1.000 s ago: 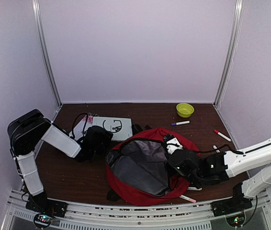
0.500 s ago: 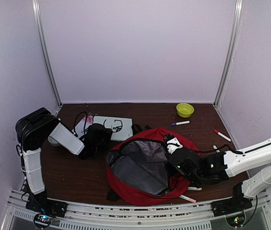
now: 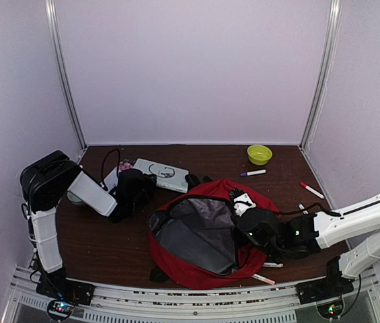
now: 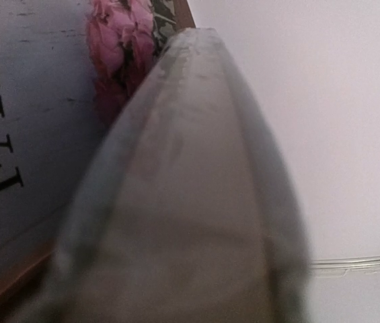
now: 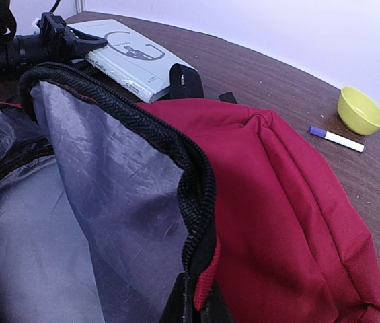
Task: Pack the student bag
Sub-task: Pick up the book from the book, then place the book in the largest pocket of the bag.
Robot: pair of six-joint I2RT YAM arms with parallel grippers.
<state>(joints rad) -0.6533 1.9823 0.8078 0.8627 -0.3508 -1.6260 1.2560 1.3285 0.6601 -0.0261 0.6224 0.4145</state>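
Observation:
The student bag (image 3: 243, 259) lies open in the middle of the table, red outside with grey lining (image 5: 75, 222) showing. My right gripper (image 3: 245, 215) is shut on its black zipper rim (image 5: 196, 202) and holds the opening up. My left gripper (image 3: 140, 182) is at the near edge of a white book (image 3: 166, 173) left of the bag and shut on it. That book's edge (image 4: 190, 202) fills the left wrist view and hides the fingers. The right wrist view shows the same white book (image 5: 129, 57) with the left gripper (image 5: 75, 40) on it.
A second book with black lettering and a pink flower (image 4: 15, 134) lies under the white one. A yellow-green bowl (image 3: 259, 154) and a purple-capped marker (image 3: 252, 173) sit at the back right. A red marker (image 3: 311, 190) lies at the right, another marker (image 3: 263, 278) by the bag's front.
My left gripper has closed on the white book, and the book has turned and tilted with it. The left arm has shifted a little. The right arm and the bag are unchanged.

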